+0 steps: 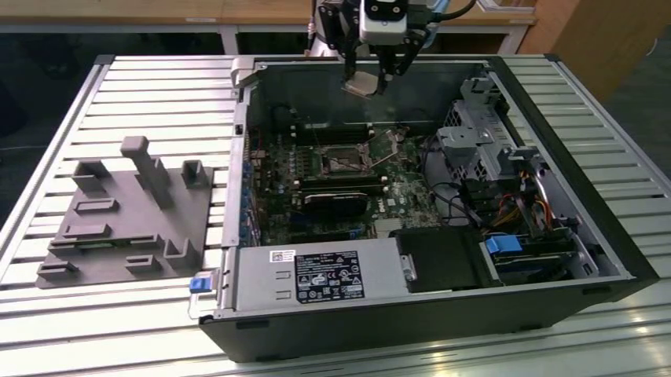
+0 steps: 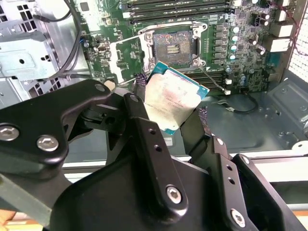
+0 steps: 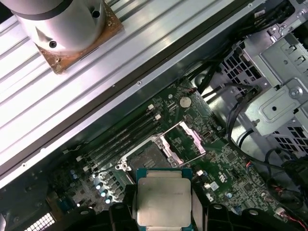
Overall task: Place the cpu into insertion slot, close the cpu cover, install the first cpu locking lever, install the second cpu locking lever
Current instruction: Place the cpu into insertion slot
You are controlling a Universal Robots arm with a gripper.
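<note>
Your claw (image 1: 369,77) is clamped on the cpu (image 2: 174,96), hanging well above the insertion slot (image 2: 172,45). Chip looks skewed in the grip, so I'd guess it could land crooked in there, or clip the flipped-open cpu cover (image 2: 126,53)

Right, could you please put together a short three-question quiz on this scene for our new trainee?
1. True or false: the small flat square silver-beige chip already sits in the small square dark socket recess.
2. Multiple choice: the thin silver metal frame cover is A) hinged open beside the socket recess, B) closed over the socket recess, C) held in the gripper.
3. Fill in: the black gripper is shut on the ____.
Key: 1 false; 2 A; 3 chip.
</note>
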